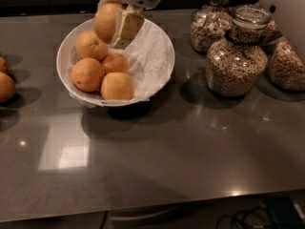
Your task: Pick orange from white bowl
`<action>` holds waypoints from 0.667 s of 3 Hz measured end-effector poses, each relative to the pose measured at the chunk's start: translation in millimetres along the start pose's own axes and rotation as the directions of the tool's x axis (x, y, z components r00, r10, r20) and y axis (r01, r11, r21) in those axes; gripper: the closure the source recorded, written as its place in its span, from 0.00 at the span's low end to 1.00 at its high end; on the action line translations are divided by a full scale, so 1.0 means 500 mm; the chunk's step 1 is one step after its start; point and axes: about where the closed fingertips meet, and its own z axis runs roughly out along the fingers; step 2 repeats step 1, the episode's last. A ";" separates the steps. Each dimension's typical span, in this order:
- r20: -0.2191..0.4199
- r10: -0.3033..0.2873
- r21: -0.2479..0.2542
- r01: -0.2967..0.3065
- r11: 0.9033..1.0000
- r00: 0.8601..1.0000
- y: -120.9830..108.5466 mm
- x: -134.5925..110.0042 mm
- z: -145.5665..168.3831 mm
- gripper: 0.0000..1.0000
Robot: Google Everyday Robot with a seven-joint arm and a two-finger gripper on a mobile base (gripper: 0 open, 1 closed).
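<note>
The white bowl (161, 75) stands on the grey counter at the upper left, lined with crumpled white paper. Several oranges lie in its left half. My gripper (114, 20) hangs over the bowl's far rim, shut on an orange (106, 22) and holding it lifted above the others. One pale finger (125, 28) shows on the orange's right side; the other is hidden behind the fruit. An orange (90, 45) with a dark stem dot lies just below the held one.
Three glass jars of cereal stand at the right, the nearest jar (237, 56) close to the bowl. Two loose oranges (5, 86) lie at the left edge. The counter's front edge runs along the bottom, with cables below.
</note>
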 end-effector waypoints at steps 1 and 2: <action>0.000 0.000 0.000 0.000 1.000 1.000 0.000 0.000 0.000 1.00; 0.000 0.000 0.000 0.000 1.000 1.000 0.000 0.000 0.000 1.00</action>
